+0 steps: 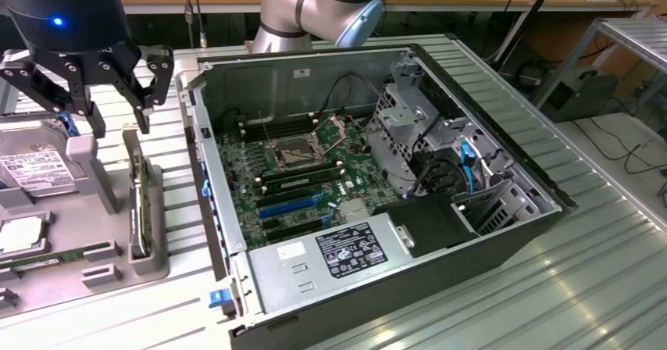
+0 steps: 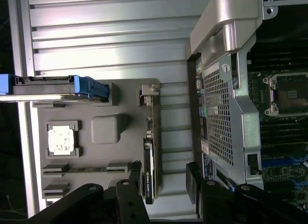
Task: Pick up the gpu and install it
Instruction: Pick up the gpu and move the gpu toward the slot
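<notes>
Gpu [image 1: 139, 209] edge-on in tray [image 1: 62, 295], face hidden, under spread end effector [image 1: 117, 122].

ribbed metal table [image 1: 583, 287] with grey tray [image 1: 94, 289], computer case [image 1: 292, 73]

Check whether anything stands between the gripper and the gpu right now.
Nothing visible does. The open gripper hangs above the grey tray, and the gpu stands on edge in its slot just below it, with only air between. The hard drive sits apart, toward the exterior view's left.

Matt grey tray [image 1: 52, 297] (ribbed, shiny metal table [image 1: 583, 287]).
</notes>
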Controlling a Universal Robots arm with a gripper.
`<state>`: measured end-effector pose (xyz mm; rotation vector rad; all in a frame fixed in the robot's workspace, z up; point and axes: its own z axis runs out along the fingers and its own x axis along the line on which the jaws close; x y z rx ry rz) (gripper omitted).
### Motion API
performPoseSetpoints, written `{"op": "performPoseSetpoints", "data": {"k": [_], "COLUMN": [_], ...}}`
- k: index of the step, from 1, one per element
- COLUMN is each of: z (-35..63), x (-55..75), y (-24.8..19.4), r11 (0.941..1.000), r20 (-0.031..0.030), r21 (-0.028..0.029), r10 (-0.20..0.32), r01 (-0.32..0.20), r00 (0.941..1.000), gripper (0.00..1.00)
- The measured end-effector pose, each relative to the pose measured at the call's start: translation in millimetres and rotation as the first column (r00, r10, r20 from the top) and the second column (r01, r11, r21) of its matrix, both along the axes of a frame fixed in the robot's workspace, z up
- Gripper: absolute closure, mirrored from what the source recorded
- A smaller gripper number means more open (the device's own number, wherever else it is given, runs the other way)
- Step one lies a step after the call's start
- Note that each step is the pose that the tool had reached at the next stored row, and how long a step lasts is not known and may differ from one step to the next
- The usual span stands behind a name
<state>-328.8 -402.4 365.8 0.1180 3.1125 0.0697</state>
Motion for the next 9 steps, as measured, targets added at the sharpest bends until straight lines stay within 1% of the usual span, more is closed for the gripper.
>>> {"op": "performPoseSetpoints", "data": {"k": [9], "z": [-6.1], "x": [0.0], "y": [0.0], "r11": [1.0], "r20": [0.0], "r21": [0.0], "r10": [0.0], "r01": [0.0], "r00": [1.0], "gripper": [0.5]}}
